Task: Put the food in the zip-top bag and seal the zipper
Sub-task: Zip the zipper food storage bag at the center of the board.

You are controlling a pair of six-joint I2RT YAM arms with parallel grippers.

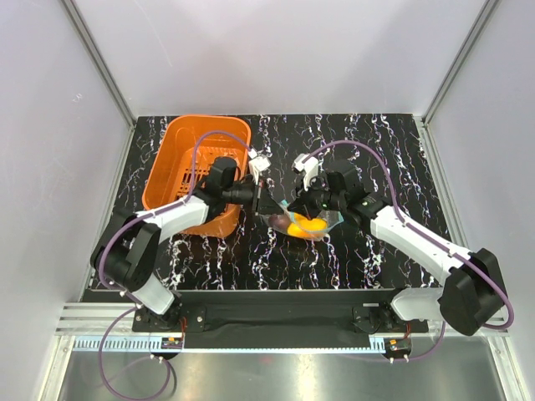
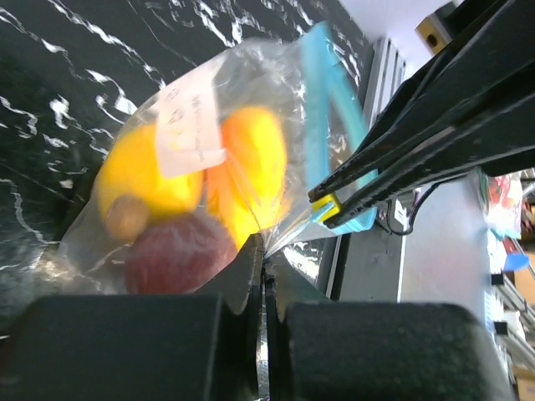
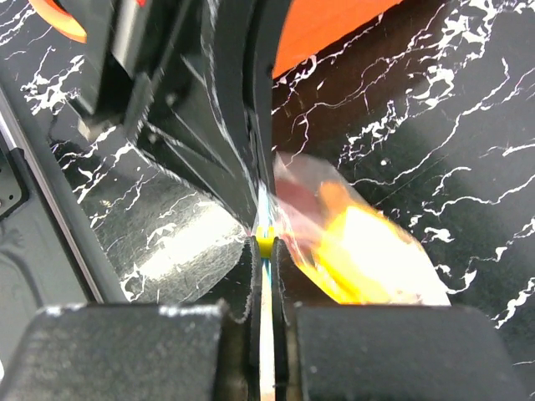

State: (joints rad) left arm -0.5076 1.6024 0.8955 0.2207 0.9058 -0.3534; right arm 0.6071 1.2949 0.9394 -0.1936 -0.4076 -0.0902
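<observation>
Left gripper [image 2: 263, 251] is clamped shut on a side edge of the zip-top bag [image 2: 259, 75], its two black fingers pressed together with clear film caught between them. It seems to act as an anchor, keeping the pouch taut. Right gripper [image 3: 265, 244] is also closed. It pinches the light-blue zipper [image 2: 330, 109] between its thin fingers, close beside the left one. A small yellow bit shows at the pinch; whether it is a slider or a finger pad cannot be told. This looks like the sealing step.

The food is inside the bag: a yellow piece [image 2: 142, 180], an orange piece [image 2: 251, 163] and a dark red piece [image 2: 180, 255]. They are bunched away from the mouth, which leaves the strip free to close.

A white label [image 2: 192, 134] on the film carries faint writing, too blurred to read. No brand is visible.

From above, the bag is held near the middle of the table [image 1: 376, 142], between the arms and a little toward the near edge. An orange basket [image 1: 196, 150] stands toward the far left corner.
</observation>
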